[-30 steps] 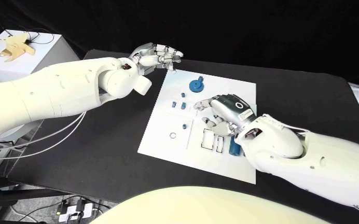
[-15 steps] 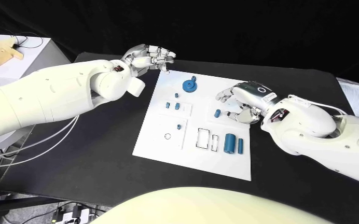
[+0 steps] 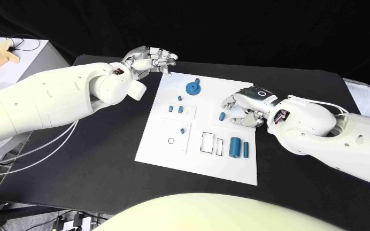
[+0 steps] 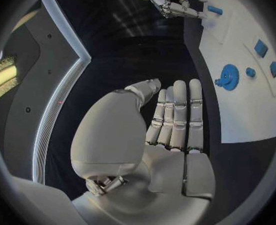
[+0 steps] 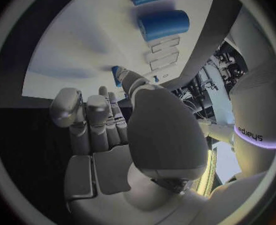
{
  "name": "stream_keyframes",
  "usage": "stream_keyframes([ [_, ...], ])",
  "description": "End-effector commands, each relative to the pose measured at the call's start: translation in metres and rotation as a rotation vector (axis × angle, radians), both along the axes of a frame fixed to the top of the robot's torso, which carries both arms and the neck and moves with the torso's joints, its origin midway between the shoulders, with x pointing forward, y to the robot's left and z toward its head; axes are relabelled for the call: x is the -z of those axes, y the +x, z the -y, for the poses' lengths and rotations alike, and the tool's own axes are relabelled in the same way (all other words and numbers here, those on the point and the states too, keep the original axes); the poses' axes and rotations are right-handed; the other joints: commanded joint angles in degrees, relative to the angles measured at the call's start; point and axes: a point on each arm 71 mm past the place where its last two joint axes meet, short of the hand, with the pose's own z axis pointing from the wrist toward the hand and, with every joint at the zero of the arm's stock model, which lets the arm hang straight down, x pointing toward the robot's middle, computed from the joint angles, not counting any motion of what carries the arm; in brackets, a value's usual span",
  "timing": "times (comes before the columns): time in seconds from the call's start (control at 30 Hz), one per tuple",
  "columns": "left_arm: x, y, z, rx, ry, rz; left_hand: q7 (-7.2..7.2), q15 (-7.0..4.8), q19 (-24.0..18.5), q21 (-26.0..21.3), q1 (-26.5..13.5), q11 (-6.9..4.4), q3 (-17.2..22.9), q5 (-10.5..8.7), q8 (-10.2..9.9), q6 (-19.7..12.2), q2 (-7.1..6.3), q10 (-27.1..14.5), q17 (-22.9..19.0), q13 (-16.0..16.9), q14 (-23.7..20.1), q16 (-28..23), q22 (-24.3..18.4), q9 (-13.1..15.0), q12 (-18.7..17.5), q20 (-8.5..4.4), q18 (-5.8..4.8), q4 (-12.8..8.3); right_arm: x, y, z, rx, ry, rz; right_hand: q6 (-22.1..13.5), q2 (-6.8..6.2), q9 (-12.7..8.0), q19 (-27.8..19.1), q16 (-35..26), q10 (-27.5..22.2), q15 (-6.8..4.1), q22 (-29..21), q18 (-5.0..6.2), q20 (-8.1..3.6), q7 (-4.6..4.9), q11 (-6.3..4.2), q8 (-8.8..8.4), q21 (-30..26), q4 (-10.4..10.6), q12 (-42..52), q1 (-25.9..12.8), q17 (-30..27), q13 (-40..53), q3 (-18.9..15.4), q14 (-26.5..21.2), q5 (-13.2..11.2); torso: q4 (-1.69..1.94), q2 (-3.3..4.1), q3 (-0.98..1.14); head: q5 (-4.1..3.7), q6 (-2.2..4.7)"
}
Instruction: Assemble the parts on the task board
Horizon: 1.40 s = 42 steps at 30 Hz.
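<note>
**Both hands empty by the board**

Head view: the task board (image 3: 202,159) lies mid-table, blue parts (image 3: 235,146) on it; the left hand (image 3: 151,59) hovers off its far corner, fingers loose and empty. The right hand (image 3: 245,107) hangs over the board, released.

Left wrist view: a blue gear (image 4: 228,76) sits on the board.

Right wrist view: the arm reads "sharpa" (image 5: 249,133).

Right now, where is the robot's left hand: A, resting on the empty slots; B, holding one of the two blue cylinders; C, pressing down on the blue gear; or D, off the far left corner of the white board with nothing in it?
D: the left hand sits past the far left corner of the task board, holding nothing, apart from the blue gear.
</note>
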Motion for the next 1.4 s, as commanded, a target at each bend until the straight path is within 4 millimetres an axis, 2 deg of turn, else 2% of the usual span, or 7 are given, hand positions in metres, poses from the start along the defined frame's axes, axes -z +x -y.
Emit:
stream_keyframes([
  [0.03,-0.001,-0.001,0.002,0.015,-0.012,0.005,0.13,0.16,0.48,-0.30,0.32,0.24,-0.14,0.07,-0.39,-0.20,0.19,0.21,-0.07,-0.07,0.14,-0.22,-0.05,-0.07,-0.17,0.02,0.79,0.04,0.002,0.001,-0.003,-0.005,-0.012,0.011,0.70,0.08,-0.03,0.60,0.45,0.71,0.00,5.76,-0.48,-0.08,-0.12,-0.24,0.31,0.85,0.61,0.57,0.84,0.42,-0.01,0.38,0.66,-0.34,0.12,-0.02,-0.09,-0.22,0.01],
  [0.07,-0.001,-0.001,0.002,0.015,-0.012,0.005,0.13,0.16,0.48,-0.30,0.32,0.24,-0.14,0.07,-0.39,-0.20,0.19,0.21,-0.07,-0.07,0.14,-0.22,-0.05,-0.07,-0.17,0.02,0.79,0.04,0.002,0.001,-0.004,-0.005,-0.011,0.011,0.95,0.09,-0.05,0.85,0.73,1.08,-0.07,5.89,-0.55,-0.15,-0.04,-0.33,0.40,1.31,0.92,0.77,0.91,0.81,-0.01,0.68,0.94,-0.35,0.02,-0.01,-0.09,-0.21,0.01],
  [0.3,-0.001,-0.001,0.002,0.016,-0.012,0.005,0.12,0.16,0.50,-0.34,0.30,0.24,-0.15,0.08,-0.40,-0.20,0.24,0.23,-0.07,-0.08,0.15,-0.22,-0.08,-0.07,-0.16,0.02,0.79,0.11,0.007,0.001,-0.009,-0.007,-0.007,0.004,2.09,0.09,-0.19,1.82,1.45,3.04,-0.31,6.46,-0.87,-0.47,0.11,-0.55,0.73,3.12,2.57,1.09,0.85,1.97,-0.10,2.84,2.05,-0.16,-0.07,-0.01,-0.07,-0.44,0.01],
  [0.53,-0.001,-0.001,0.003,0.016,-0.012,0.004,0.12,0.16,0.50,-0.34,0.30,0.24,-0.15,0.08,-0.40,-0.20,0.24,0.23,-0.07,-0.08,0.15,-0.22,-0.08,-0.07,-0.16,0.02,0.79,0.11,0.011,0.001,-0.012,-0.011,-0.014,-0.009,5.83,-0.35,0.24,2.99,3.10,6.72,-0.61,7.45,-1.38,-0.79,0.03,-0.89,2.33,6.03,4.05,0.82,0.83,4.59,-0.01,6.52,3.37,-0.04,-0.07,-0.09,-0.05,-0.46,0.01],
  [1.4,-0.001,-0.001,0.003,0.019,-0.011,-0.001,0.12,0.16,0.50,-0.34,0.30,0.24,-0.15,0.08,-0.40,-0.20,0.24,0.23,-0.07,-0.08,0.15,-0.22,-0.08,-0.07,-0.16,0.02,0.79,0.11,0.015,-0.001,-0.021,-0.011,0.004,-0.007,6.48,-0.93,0.28,3.16,3.30,7.36,-0.65,7.67,-1.46,-0.80,0.03,-0.91,2.52,6.35,4.84,-0.15,0.02,5.03,-0.10,7.63,3.50,0.13,-0.06,-0.03,0.00,-0.64,0.01],
])
